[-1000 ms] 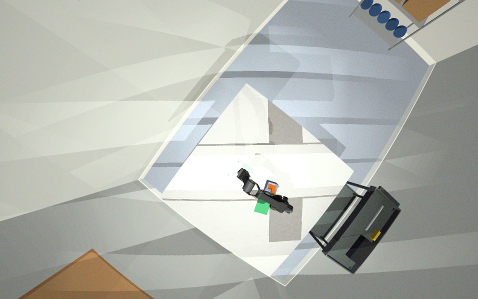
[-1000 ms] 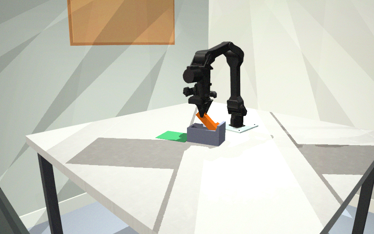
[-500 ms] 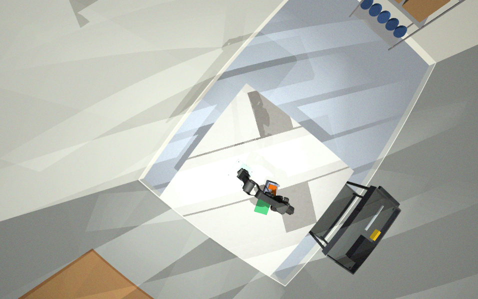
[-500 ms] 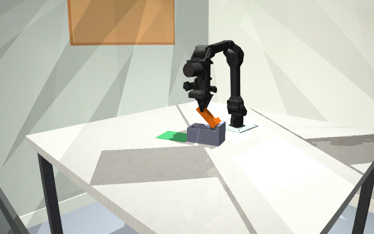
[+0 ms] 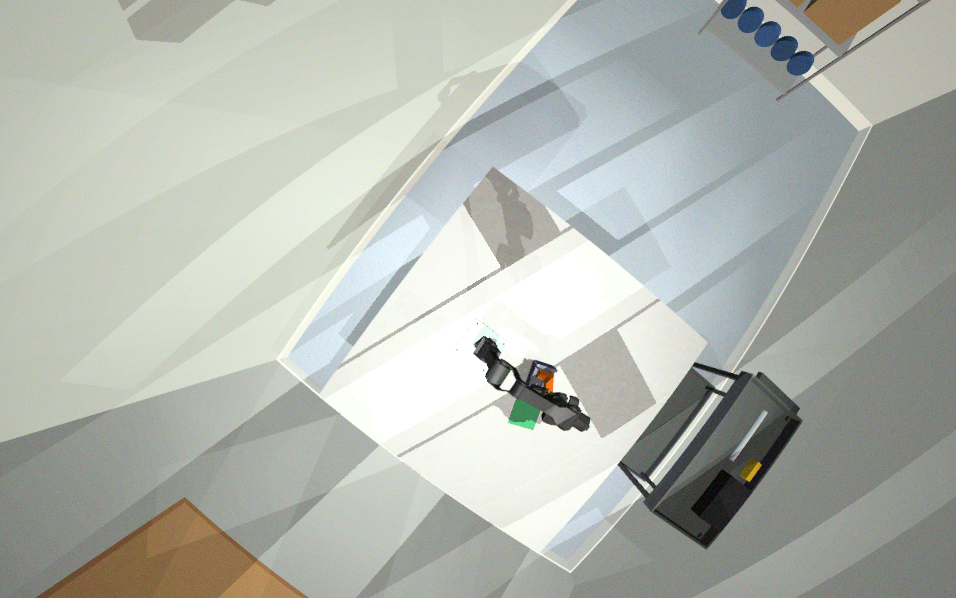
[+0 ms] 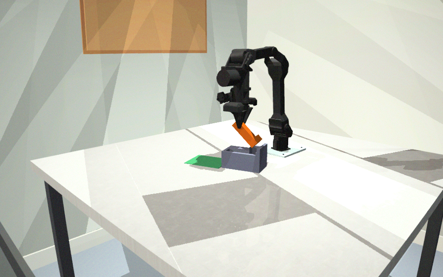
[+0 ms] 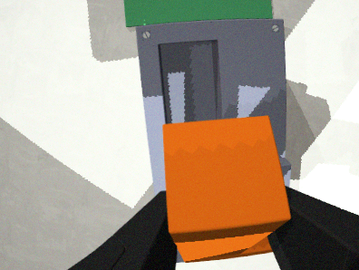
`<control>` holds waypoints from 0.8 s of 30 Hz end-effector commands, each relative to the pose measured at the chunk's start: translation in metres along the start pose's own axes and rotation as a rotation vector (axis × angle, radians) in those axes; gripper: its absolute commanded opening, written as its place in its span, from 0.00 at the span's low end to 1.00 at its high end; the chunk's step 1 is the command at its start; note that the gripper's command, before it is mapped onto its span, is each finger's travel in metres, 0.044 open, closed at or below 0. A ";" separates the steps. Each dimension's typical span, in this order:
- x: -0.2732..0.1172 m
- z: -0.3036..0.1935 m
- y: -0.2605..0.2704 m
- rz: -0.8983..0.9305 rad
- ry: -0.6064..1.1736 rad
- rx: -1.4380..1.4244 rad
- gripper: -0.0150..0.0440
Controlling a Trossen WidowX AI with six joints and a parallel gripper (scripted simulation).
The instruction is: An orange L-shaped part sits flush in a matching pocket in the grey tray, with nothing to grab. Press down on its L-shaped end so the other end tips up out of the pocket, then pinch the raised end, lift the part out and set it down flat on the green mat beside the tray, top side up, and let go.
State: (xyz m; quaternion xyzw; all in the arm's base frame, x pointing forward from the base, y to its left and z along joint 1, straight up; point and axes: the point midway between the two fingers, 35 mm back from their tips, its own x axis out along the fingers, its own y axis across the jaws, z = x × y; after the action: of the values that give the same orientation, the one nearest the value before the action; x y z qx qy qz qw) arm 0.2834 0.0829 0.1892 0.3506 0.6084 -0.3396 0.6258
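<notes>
The orange L-shaped part (image 6: 247, 135) (image 7: 227, 168) hangs steeply tilted above the grey tray (image 6: 240, 161) (image 7: 254, 52). My gripper (image 6: 240, 126) (image 7: 217, 197) is shut on its upper end. The L-shaped end is lowest and points toward the arm's base, close above the tray's raised end wall in the exterior view; I cannot tell the exact gap. The wrist view shows part of the empty pocket (image 7: 204, 81); the orange part hides the rest. The green mat (image 5: 523, 414) (image 6: 209, 161) (image 7: 199, 11) lies flat beside the tray's low end, with nothing on it.
The arm's base (image 6: 281, 137) stands behind the tray on a pale plate (image 6: 295, 151). The tray's end wall (image 6: 263, 156) rises above its other walls. A dark cart-like unit (image 5: 726, 458) stands beyond the table edge. Hard shadows cross the table.
</notes>
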 end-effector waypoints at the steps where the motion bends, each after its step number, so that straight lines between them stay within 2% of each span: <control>1: -0.003 0.002 0.001 0.006 0.003 0.003 0.25; 24: 0.000 0.097 -0.009 0.005 -0.006 0.003 0.25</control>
State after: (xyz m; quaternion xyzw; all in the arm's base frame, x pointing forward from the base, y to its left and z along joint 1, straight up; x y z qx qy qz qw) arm 0.3200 0.0083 0.1887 0.3507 0.6057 -0.3424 0.6268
